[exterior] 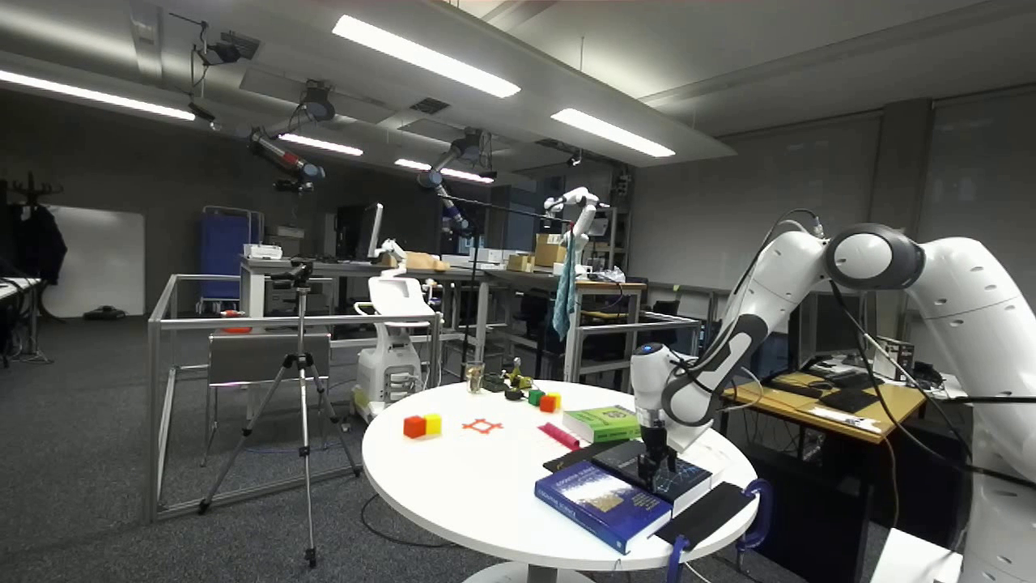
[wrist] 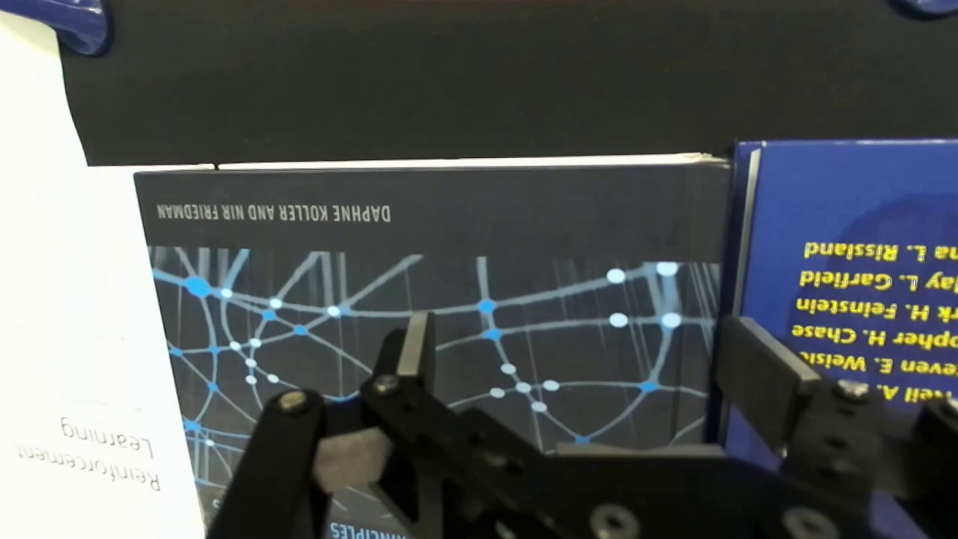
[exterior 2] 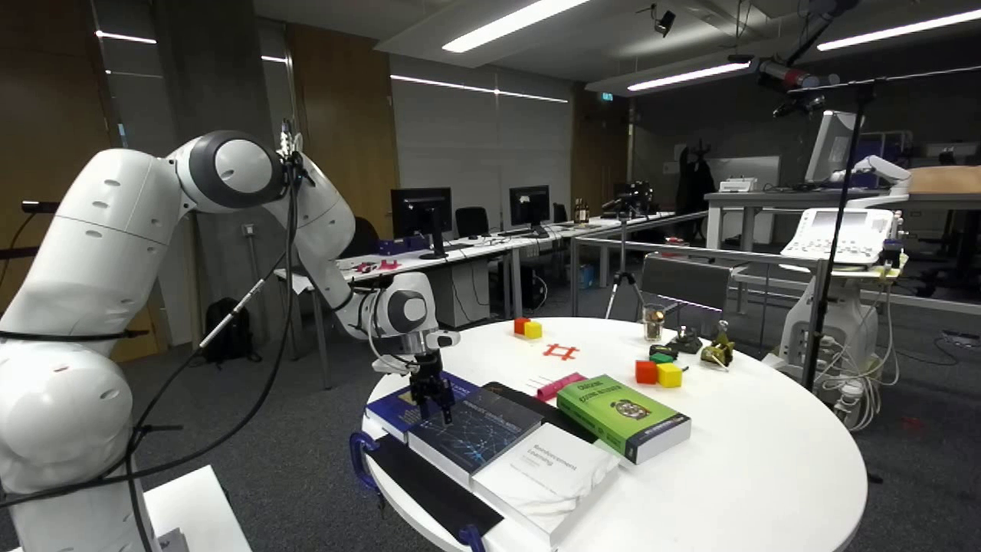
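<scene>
My gripper (wrist: 578,340) points down over a thick dark-grey hardback book (exterior 2: 479,431) with a pale-blue network pattern, lying flat on the round white table (exterior: 441,486). In an exterior view it fills the middle of a row, with a blue hardback book (exterior 2: 392,408) on its left and a white-covered book (exterior 2: 542,475) on its right.

I judge it heavy and stiff, with smooth boards likely to slide under pads that press only on the cover. Both neighbours sit so close that I see little room for a finger along its long sides. I favour the short end beside the flat black strip (wrist: 449,82), where pale page edges show; a pinch through the full thickness there should keep the boards from flopping open.

My jaws stand wide apart with nothing between them. In the wrist view the left finger is over the cover, the right about over the seam with the blue book; I cannot tell whether either touches.

The white jointed arm (exterior: 874,256) arches high at the elbow, then slopes down to the wrist.
</scene>
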Motion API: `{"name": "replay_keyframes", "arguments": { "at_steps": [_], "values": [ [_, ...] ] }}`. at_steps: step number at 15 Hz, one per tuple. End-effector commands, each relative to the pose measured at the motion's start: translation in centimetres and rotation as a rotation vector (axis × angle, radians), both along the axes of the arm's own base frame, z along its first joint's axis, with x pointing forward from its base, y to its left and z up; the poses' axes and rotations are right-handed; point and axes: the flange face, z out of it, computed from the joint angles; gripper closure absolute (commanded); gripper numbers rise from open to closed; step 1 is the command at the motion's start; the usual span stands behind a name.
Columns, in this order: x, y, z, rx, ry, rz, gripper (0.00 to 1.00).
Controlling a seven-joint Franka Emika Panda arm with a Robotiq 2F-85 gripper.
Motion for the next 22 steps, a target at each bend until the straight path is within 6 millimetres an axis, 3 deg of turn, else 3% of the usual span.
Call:
{"name": "replay_keyframes", "arguments": {
  "at_steps": [1, 9, 12, 22],
  "values": [
    [0.9, -1.9, 1.3, -0.013, 0.004, 0.001, 0.0],
    [2.4, -5.5, 2.2, -0.032, -0.024, -0.051, 0.0],
    [2.5, -5.9, 2.2, -0.034, -0.026, -0.053, 0.0],
    [2.6, -2.2, 2.1, -0.011, -0.024, -0.007, 0.0]
  ]
}}
